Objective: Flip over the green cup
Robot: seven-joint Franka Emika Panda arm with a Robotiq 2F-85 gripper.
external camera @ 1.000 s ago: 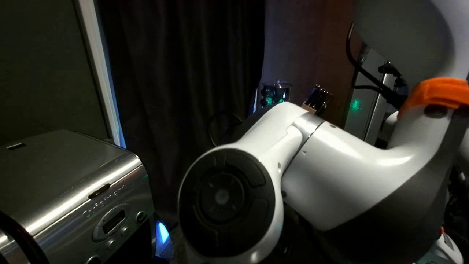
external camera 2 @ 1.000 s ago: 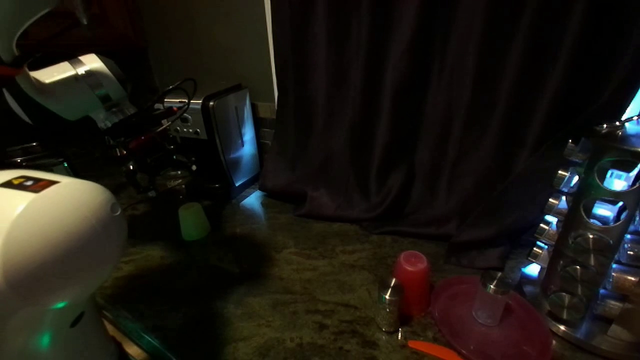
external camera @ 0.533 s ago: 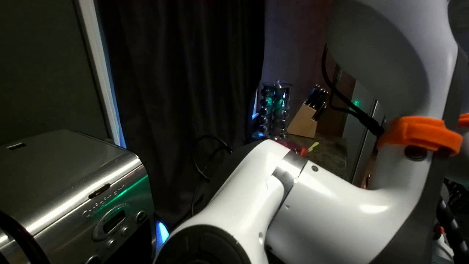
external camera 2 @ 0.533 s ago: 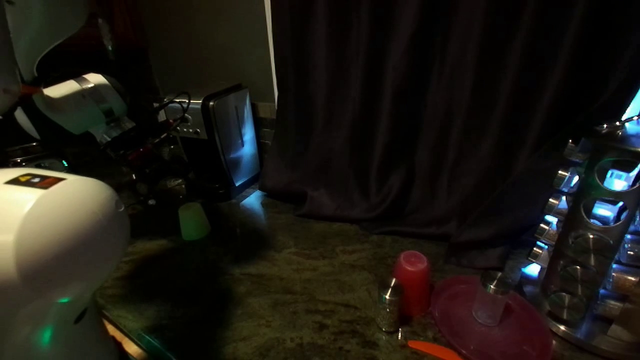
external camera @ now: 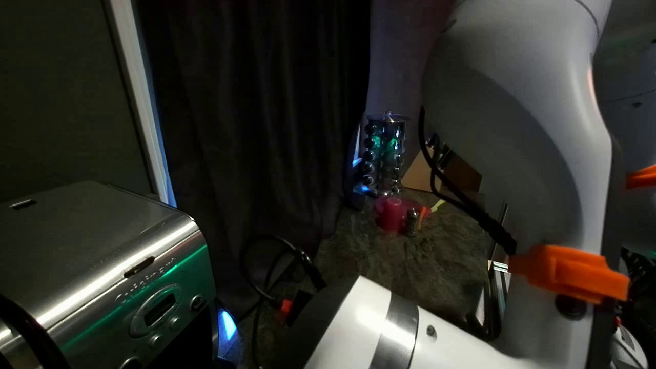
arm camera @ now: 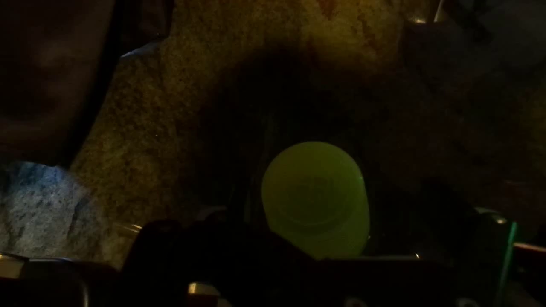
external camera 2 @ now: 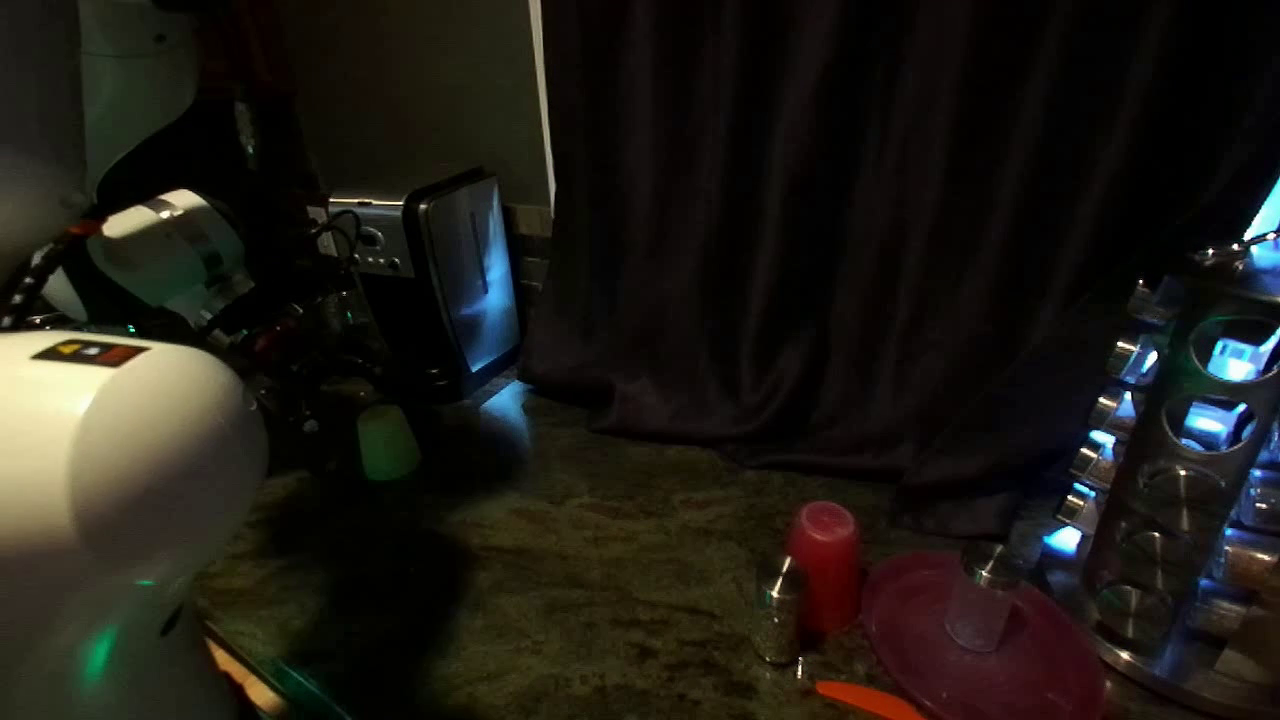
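In both exterior views we saw the white arm [external camera: 528, 118] slanting down, bent sharply at a low joint next to an orange band [external camera: 569, 271], its wrist end near a steel appliance [external camera 2: 465, 280]. The gripper [arm camera: 350, 213], almost black in the gloom, hung close to the green cup [external camera 2: 388, 443]; its jaws looked apart, the cup showing between them in the wrist view, though we could not tell whether either touched it. The cup stood narrow end up on the mottled counter [external camera 2: 620, 560].

All was dim: a dark curtain [external camera 2: 760, 220] hung behind the counter, and a patch of bluish light [external camera 2: 505, 405] lay beside the appliance.

We counted one green cup and one red cup [external camera 2: 826, 570], one shaker [external camera 2: 778, 610] just beside the red one, one reddish plate [external camera 2: 900, 605] bearing one lidded jar [external camera 2: 980, 605], one orange utensil [external camera 2: 865, 698], one yellow-green strip [external camera: 438, 205], one spice rack [external camera 2: 1145, 520], one knife block [external camera: 420, 172] and one steel appliance.
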